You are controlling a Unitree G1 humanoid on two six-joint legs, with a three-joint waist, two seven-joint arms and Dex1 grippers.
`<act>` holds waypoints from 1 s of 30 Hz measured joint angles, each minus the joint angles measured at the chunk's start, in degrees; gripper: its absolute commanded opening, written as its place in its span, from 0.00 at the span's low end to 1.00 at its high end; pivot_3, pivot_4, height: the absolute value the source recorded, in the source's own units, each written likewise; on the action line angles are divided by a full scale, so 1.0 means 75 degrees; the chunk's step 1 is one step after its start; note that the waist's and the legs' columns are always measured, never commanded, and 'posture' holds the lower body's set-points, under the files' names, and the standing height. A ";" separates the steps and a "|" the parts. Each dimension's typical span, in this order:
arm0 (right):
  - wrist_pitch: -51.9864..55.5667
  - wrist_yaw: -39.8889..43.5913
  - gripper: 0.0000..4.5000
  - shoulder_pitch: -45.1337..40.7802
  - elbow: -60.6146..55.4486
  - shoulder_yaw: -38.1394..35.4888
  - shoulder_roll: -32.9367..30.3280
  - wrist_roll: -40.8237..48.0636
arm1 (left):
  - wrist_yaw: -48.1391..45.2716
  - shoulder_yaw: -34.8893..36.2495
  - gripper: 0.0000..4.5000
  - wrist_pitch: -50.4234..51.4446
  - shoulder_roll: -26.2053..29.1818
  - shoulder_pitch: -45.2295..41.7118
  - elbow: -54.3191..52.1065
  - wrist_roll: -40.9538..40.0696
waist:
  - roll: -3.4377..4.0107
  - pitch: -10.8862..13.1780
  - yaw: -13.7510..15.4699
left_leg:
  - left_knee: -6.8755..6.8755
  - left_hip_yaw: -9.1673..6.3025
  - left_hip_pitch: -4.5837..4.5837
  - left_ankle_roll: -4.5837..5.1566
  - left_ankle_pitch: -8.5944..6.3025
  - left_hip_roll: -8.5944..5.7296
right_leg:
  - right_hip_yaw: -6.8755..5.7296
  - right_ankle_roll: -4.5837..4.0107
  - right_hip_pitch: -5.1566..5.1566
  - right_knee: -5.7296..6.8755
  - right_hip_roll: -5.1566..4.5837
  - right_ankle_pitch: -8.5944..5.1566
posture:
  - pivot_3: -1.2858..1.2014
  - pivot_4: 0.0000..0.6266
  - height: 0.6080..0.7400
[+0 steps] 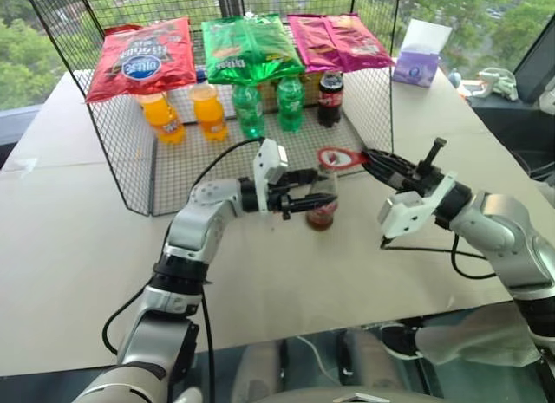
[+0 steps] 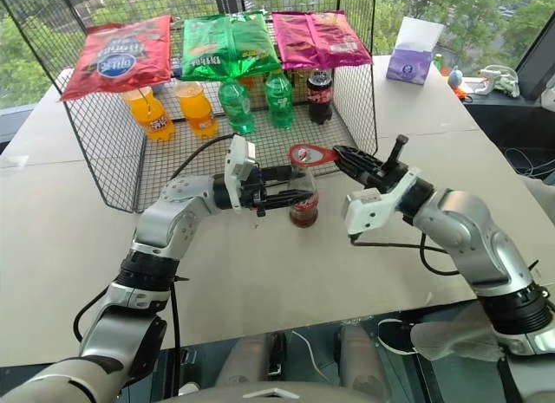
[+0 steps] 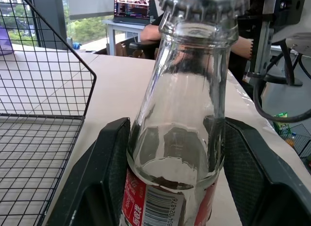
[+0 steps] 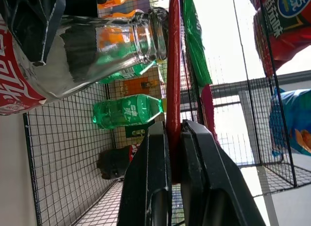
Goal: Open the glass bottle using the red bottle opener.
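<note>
Item: glass bottle (image 1: 322,205), upright on the table (image 1: 78,247), just in front of the wire rack (image 1: 130,160). My left gripper (image 1: 310,203) is clamped around its body, one finger (image 3: 104,172) on each side above the red label.

Item: red bottle opener (image 1: 336,159), pinched by its handle between the closed fingers of my right gripper (image 1: 371,160); ring head lying over the bottle's capped mouth.

Item: green soda bottles (image 1: 264,104), in the rack behind.
</note>
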 measured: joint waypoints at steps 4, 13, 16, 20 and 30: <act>-0.0111 0.0248 0.00 -0.0310 0.0157 0.0047 0.0003 0.0027 | 0.0020 0.0002 0.49 0.0005 -0.0010 -0.0012 0.0013 -0.0004 | 0.0000 0.0000 -0.0002 | 0.0000 -0.0001 0.0000 0.0000 0.0000 0.0000 | 0.0000 0.0000 0.0000 0.0000 0.0000 0.0000 | 0.52 0.24 1.00; -0.0137 0.0506 0.00 -0.0929 0.0491 0.0193 0.0310 0.0088 | 0.0169 0.0001 0.49 0.0085 -0.0059 -0.0014 -0.0026 -0.0013 | 0.0000 0.0001 0.0001 | 0.0000 0.0000 -0.0002 0.0000 0.0000 0.0000 | 0.0000 0.0000 -0.0001 0.0000 0.0000 0.0000 | 0.52 0.24 1.00; 0.0011 0.0515 0.00 -0.0970 0.0503 0.0212 0.0440 0.0205 | 0.0191 0.0001 0.49 0.0111 -0.0069 -0.0014 -0.0040 -0.0014 | 0.0000 0.0001 0.0006 | 0.0000 -0.0001 -0.0003 0.0000 0.0000 0.0000 | -0.0001 0.0000 -0.0001 0.0000 0.0000 0.0000 | 0.52 0.24 1.00; 0.1086 0.0537 0.00 -0.0728 0.0303 -0.0188 0.0816 0.0804 | 0.0301 -0.0003 0.49 0.0238 -0.0093 -0.0010 -0.0131 -0.0020 | -0.0001 0.0002 0.0037 | 0.0001 -0.0001 -0.0008 0.0000 0.0000 0.0000 | -0.0002 0.0000 -0.0001 -0.0001 -0.0001 0.0001 | 0.52 0.24 1.00; 0.8900 0.0711 0.00 0.1460 -0.2562 -0.1844 0.2509 0.4978 | 0.0417 -0.0038 0.49 0.0424 -0.0008 0.0107 -0.0442 -0.0093 | 0.0007 0.0006 0.0051 | -0.0005 -0.0009 -0.0008 0.0000 0.0000 0.0008 | -0.0009 -0.0001 -0.0008 0.0011 0.0001 0.0001 | 0.52 0.24 1.00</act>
